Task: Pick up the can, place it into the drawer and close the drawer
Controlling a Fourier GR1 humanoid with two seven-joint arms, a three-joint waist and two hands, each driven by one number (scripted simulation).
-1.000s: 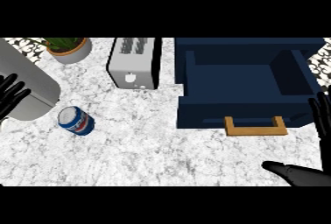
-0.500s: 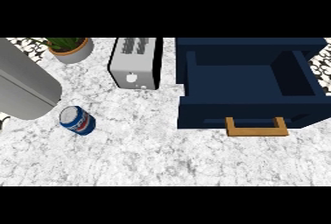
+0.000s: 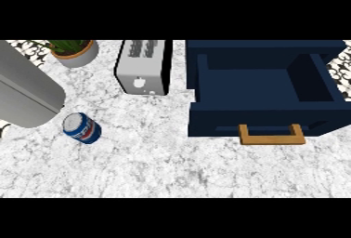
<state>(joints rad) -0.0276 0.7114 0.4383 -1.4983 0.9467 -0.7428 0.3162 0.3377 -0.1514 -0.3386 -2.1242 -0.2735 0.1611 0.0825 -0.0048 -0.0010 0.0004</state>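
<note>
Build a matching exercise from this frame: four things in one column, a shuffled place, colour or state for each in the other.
1 can
2 toaster
3 potted plant
4 drawer

A pulled open, tan handle
B far left corner of the counter
C silver, just left of the drawer
D blue, silver top, left on the counter

Pairs: 1-D, 2-C, 3-B, 4-A

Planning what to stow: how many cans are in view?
1: a blue cylindrical can at the left, beside the large grey object, which may hide others. None in the open navy drawer.
</note>
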